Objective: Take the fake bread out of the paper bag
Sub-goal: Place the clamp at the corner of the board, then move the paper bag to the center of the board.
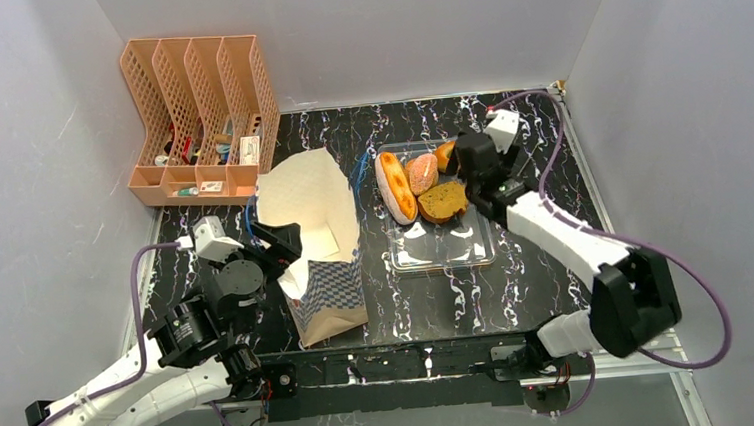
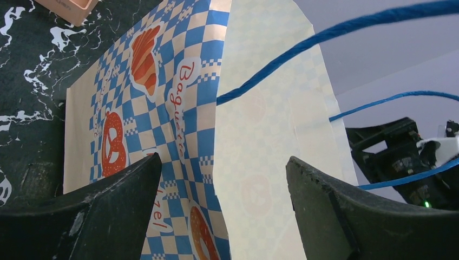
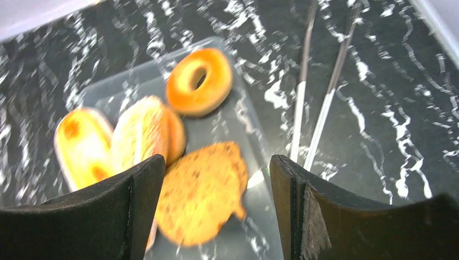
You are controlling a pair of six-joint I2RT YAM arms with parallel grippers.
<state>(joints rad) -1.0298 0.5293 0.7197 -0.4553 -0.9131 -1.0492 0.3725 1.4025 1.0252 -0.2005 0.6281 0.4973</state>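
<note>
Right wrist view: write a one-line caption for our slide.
Open right claw above a clear tray of toy breads, metal tongs lying beside it on the table.

The bag (image 1: 329,297) gaped open, mouth free from above. Only a narrow counter (image 1: 430,310) strip parted it from the tray (image 1: 443,253) (tongs (image 3: 301,108) just beside); the organizer (image 1: 196,115) walled the back-left corner.

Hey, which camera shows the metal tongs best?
The right wrist view: the metal tongs lie in plain sight on the dark table, right of the clear tray. In the top view the right arm seems to cover them; I cannot make them out. The left wrist view shows mainly the paper bag.
</note>
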